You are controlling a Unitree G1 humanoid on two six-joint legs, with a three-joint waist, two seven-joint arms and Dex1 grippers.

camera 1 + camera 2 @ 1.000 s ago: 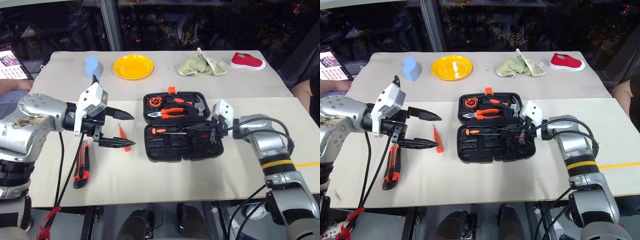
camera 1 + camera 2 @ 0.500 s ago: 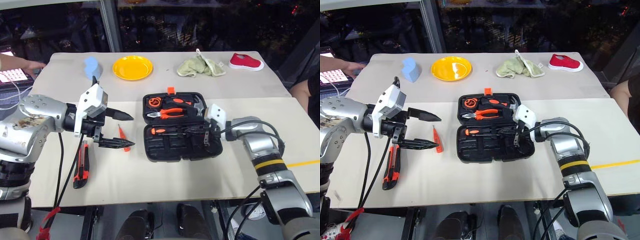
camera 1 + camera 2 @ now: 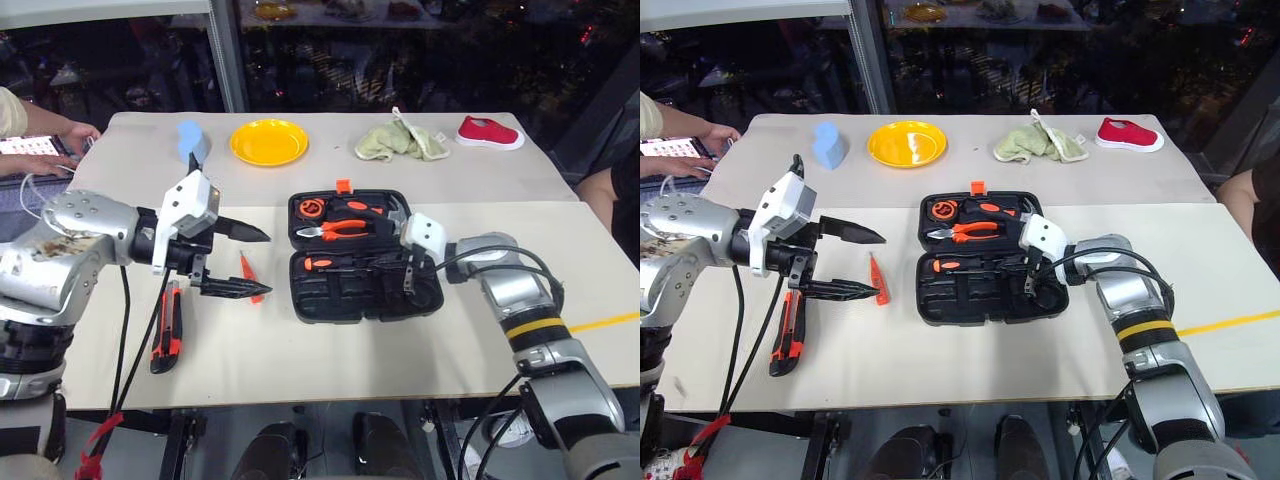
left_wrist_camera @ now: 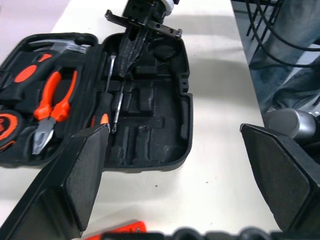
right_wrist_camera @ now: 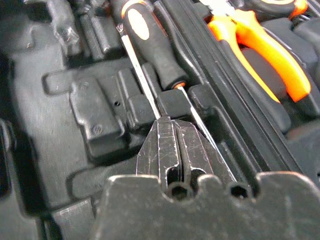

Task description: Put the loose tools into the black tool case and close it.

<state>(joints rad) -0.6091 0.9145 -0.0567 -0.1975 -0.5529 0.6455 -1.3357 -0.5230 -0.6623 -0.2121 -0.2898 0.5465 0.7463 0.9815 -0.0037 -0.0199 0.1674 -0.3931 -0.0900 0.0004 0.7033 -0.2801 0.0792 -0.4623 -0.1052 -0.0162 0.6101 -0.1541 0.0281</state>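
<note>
Black tool case (image 3: 366, 262) lies open on the table (image 3: 300, 350) (two screwdrivers (image 4: 106, 107) already sit inside). Knife (image 3: 165, 328) and orange tester (image 3: 247, 275) lie loose beside it. Right gripper (image 5: 170, 145), closed and empty, hovers over the case; left gripper (image 3: 250, 260), wide open, hovers above the tester.

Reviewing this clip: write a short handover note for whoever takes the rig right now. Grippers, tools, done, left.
Left gripper: jaws open, empty, above the table beside the orange tester screwdriver.
Right gripper: jaws shut, empty, over the front half of the black tool case.
Done: two screwdrivers lie in the open case.
Left: tester screwdriver and utility knife are on the table left of the case; put them in, then close the lid. The tape roll is in the case.
</note>
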